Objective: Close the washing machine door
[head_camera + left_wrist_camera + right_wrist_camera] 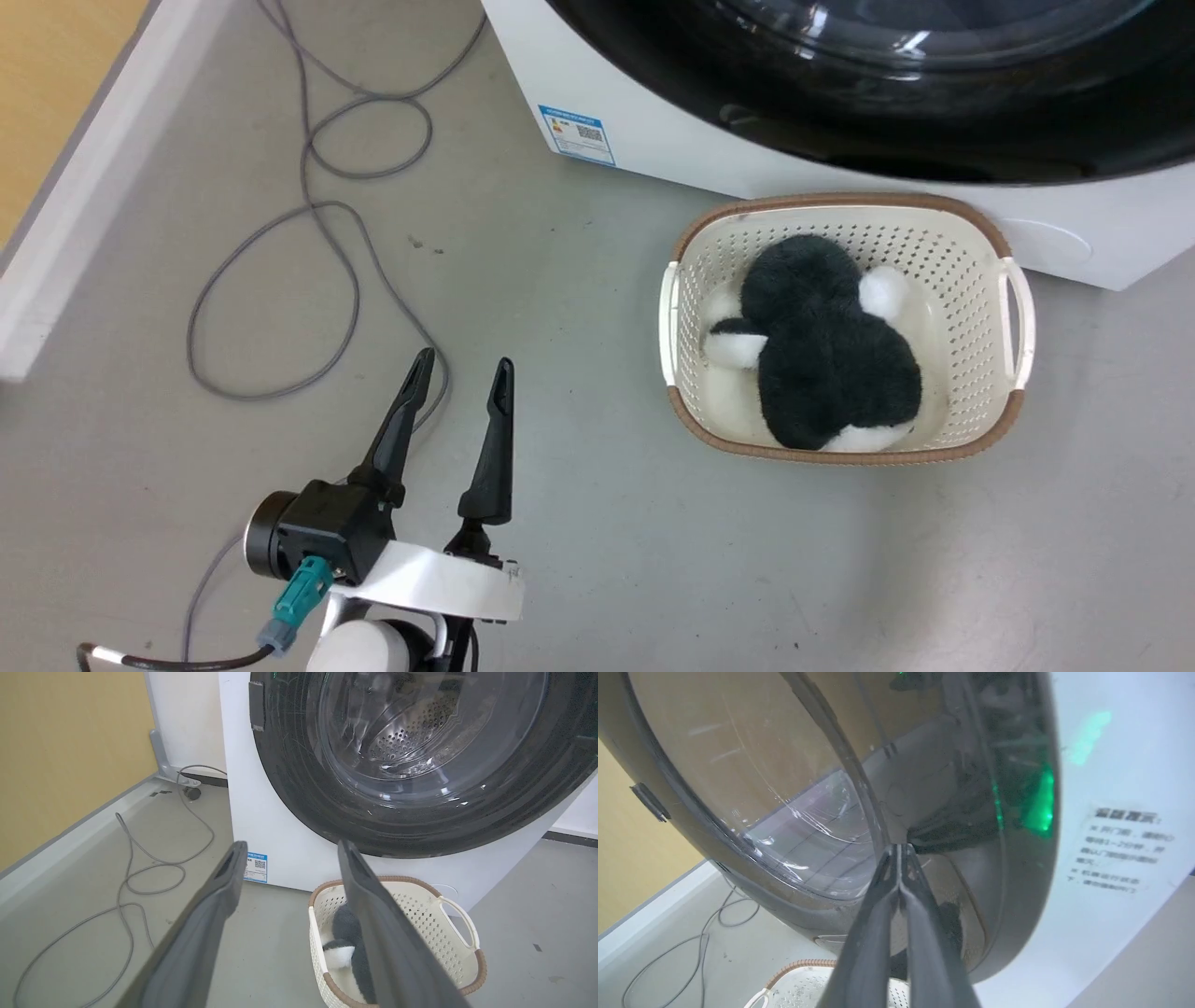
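- Right gripper (900, 848) pinched fully together, empty; tips up against the glossy outer face of the washing machine door (752, 765), at 12 o'clock straight ahead; contact likely, not certain.
- Left gripper (464, 362) spread wide, holding nothing, well above the grey floor (579, 560); door well apart at 1 o'clock from it in the head view.
- Door: large round black disc, mirror-glossy, with a bulging clear glass bowl at centre; flat against the white front of the washing machine (653, 140), latched or not impossible to tell.
- Perforated shiny steel drum (411, 732) behind the glass.
- Small blue sticker (577, 133) low on the smooth white panel.
- At 3 o'clock from the left gripper: cream perforated basket (1013, 317) with brown rim, holding a fluffy black-and-white plush toy (831, 364).
- At 11 o'clock: thin grey cable (317, 215) in loose loops.
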